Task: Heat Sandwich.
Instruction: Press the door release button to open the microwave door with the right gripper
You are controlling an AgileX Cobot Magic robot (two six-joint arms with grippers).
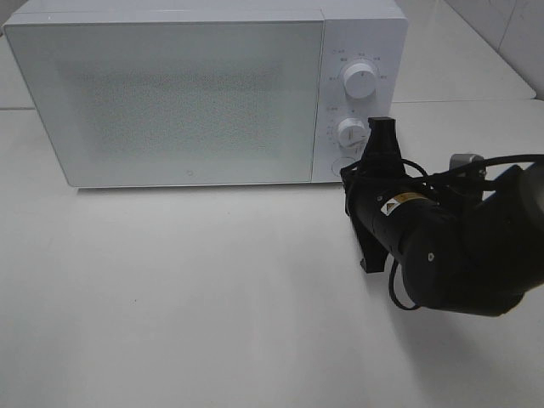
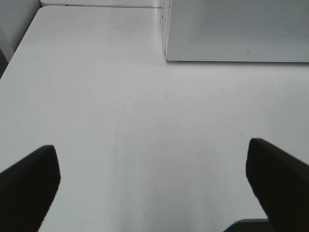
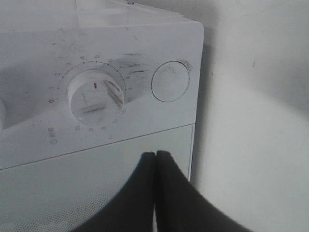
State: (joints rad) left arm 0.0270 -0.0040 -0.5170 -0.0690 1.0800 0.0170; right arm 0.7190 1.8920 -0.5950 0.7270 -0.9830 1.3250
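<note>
One wide white table (image 1: 170, 297) carries everything, and it is bare apart from the microwave (image 1: 204, 12) standing at its far side. The frosted door (image 1: 170, 102) is shut, so I cannot see inside. The sandwich shows in none of my views; I judge it sits behind that door, though I cannot confirm it.

My right arm reaches in toward the control panel on the oven's right side, because that is where the remaining work looks to be. The upper dial (image 1: 360, 81) stands clear above me. The lower dial (image 1: 351, 132) is just beside my right gripper (image 3: 155, 154), and below it sits the round button (image 3: 170, 81).

That gripper is clenched tight on nothing, its two fingers pressed flat together. I judge this makes a single blunt tip for prodding or nudging a control, not for grasping; whether it touches the panel I cannot tell.

My left gripper (image 2: 152, 164) hangs spread wide and empty over bare tabletop, well away from the controls, out of the right arm's way.
</note>
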